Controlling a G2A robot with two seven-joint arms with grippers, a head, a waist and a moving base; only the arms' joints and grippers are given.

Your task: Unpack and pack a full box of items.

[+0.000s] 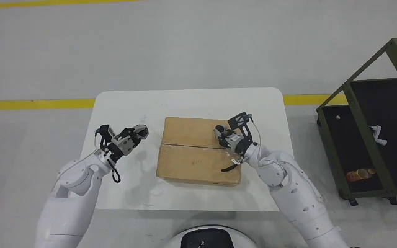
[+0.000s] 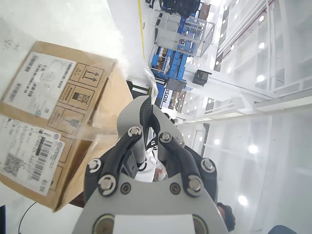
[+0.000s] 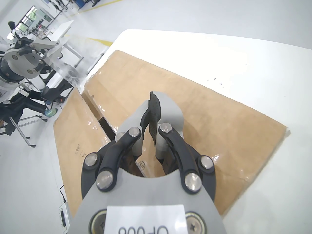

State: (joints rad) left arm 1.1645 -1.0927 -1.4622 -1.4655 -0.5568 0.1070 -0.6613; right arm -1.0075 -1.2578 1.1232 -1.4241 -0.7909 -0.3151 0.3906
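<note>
A closed cardboard box (image 1: 198, 152) (image 3: 195, 103) lies mid-table, its top flaps meeting at a seam. One side carries shipping labels (image 2: 36, 86). My left gripper (image 1: 144, 130) (image 2: 148, 102) hovers beside the box's left end, shut on a strip of clear tape (image 2: 143, 74) (image 3: 64, 70) that stretches from the box edge to its fingertips. My right gripper (image 1: 218, 130) (image 3: 152, 108) hangs just above the right part of the box top near the seam, shut with nothing in it.
The white table (image 1: 124, 111) has bare surface on both sides of the box and behind it. A dark green cart (image 1: 366, 136) stands on the floor to the right of the table.
</note>
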